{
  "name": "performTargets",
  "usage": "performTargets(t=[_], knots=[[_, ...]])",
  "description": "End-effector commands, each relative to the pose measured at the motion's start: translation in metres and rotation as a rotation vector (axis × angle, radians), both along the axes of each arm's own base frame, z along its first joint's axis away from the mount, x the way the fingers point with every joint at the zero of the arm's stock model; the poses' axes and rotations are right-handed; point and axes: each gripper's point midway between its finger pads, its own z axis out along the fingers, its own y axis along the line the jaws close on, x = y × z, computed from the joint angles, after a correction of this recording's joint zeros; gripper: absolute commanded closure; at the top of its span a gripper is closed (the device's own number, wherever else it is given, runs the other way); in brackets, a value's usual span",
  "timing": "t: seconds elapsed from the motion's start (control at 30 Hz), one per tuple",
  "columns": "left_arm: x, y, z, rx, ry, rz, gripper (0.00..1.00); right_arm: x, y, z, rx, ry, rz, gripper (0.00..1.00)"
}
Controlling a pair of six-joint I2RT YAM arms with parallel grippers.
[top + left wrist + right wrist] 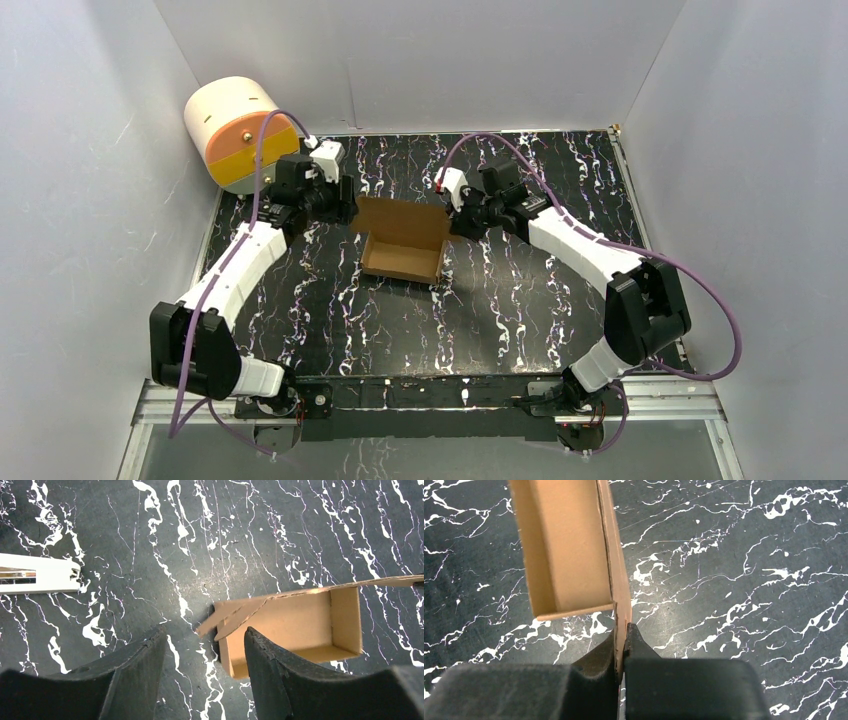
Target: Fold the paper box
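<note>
Two arms reach in over the black, white-veined table (500, 320) and meet at the paper box (405, 245), which sits a little toward 12 o'clock from the table's middle. The box is half formed: a shallow brown tray with its walls up, open on top, and a broad flap lying out toward 12 o'clock. The left gripper (345, 205) is at the box's 10 o'clock corner. From its own camera its jaws stand released, the two dark fingers (135, 675) well apart with bare table between them. The corner of the box lies just beside the right-hand finger, and a loose pointed flap pokes out toward the gap, but nothing is pinched there. The right gripper (458, 222) comes in from the box's 2 o'clock side, and its jaws are clenched on the cardboard. In its wrist view a thin upright edge of the broad flap runs straight down between the closed fingers (639, 640), with the tray's inside open to the left of it. A cream, orange and yellow drawer unit (240, 130) lies on its side off in the 10 o'clock corner, well apart from the box.
</note>
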Motion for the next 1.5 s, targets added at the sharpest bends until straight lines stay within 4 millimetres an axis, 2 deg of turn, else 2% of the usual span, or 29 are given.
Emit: performTargets(t=[0.0,0.13,0.37,0.57,0.7,0.87,1.17,1.47], knots=[[-0.003,-0.004,0.007,-0.018,-0.006,-0.065,0.43,0.006,0.010,0.017,0.040,-0.034,0.055,0.96],[-0.014,-0.014,0.000,-0.059,0.013,-0.122,0.43,0.006,0.011,0.010,0.037,-0.015,0.060,0.94],[-0.010,-0.023,-0.007,-0.058,0.034,-0.199,0.43,0.004,0.014,0.004,0.037,0.002,0.078,0.94],[-0.013,-0.015,-0.031,-0.007,0.083,-0.187,0.44,0.003,0.013,0.004,0.037,-0.002,0.079,0.93],[-0.014,-0.018,-0.033,-0.015,0.089,-0.202,0.52,0.005,0.014,0.006,0.040,-0.003,0.078,0.93],[-0.018,-0.023,-0.037,-0.036,0.117,-0.229,0.69,0.008,0.013,0.005,0.034,0.012,0.033,0.92],[-0.023,-0.026,-0.021,-0.114,0.125,-0.132,0.79,0.027,0.007,0.012,0.072,0.010,-0.195,0.92],[-0.024,-0.030,-0.025,-0.170,0.141,0.067,0.84,0.034,0.007,0.024,0.131,0.027,-0.470,0.93]])
